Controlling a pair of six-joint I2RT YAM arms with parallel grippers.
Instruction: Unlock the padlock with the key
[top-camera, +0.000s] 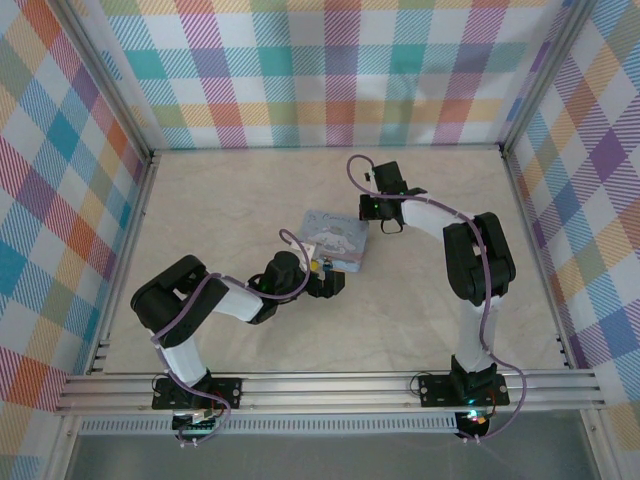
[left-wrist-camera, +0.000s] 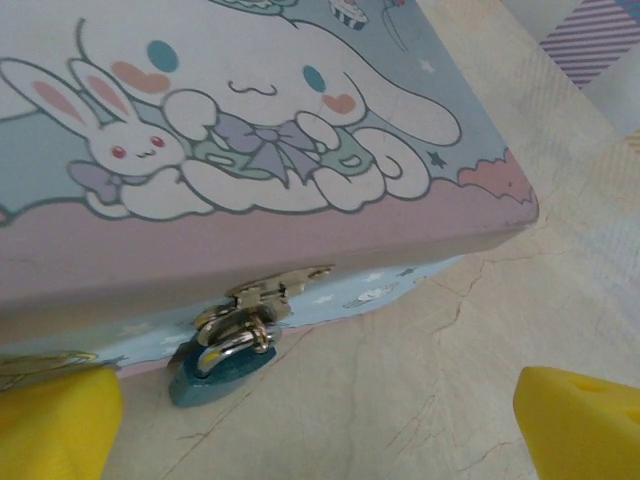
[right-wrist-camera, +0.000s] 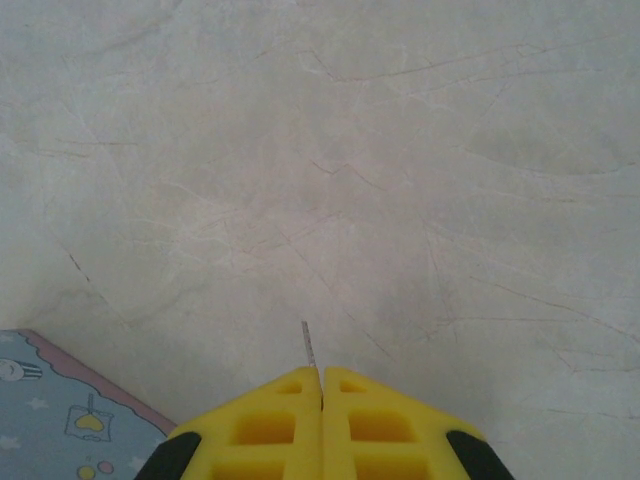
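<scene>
We are looking into a robotics lab test cell rather than a home. The marble-patterned table (top-camera: 230, 190) is boxed in by aluminium frame posts (top-camera: 103, 75) rising from its far corners. Bright checked panels (top-camera: 330, 70) wall the table's back and sides. Slotted aluminium rails (top-camera: 330, 388) along its near edge carry two bolted robot arm bases (top-camera: 195, 392).

The table (top-camera: 300, 330) has a pale beige, marble-like top veined with fine darker lines. Plaid cloth walls (top-camera: 330, 70) in teal, pink, orange, purple and white close it in at 9, 12 and 3 o'clock. Silver aluminium posts (top-camera: 103, 75) rise at the corners at 10 and 2 o'clock. Ribbed aluminium rails (top-camera: 330, 388) cross the edge at 6 o'clock. The light is soft and even, with faint shadows.
</scene>
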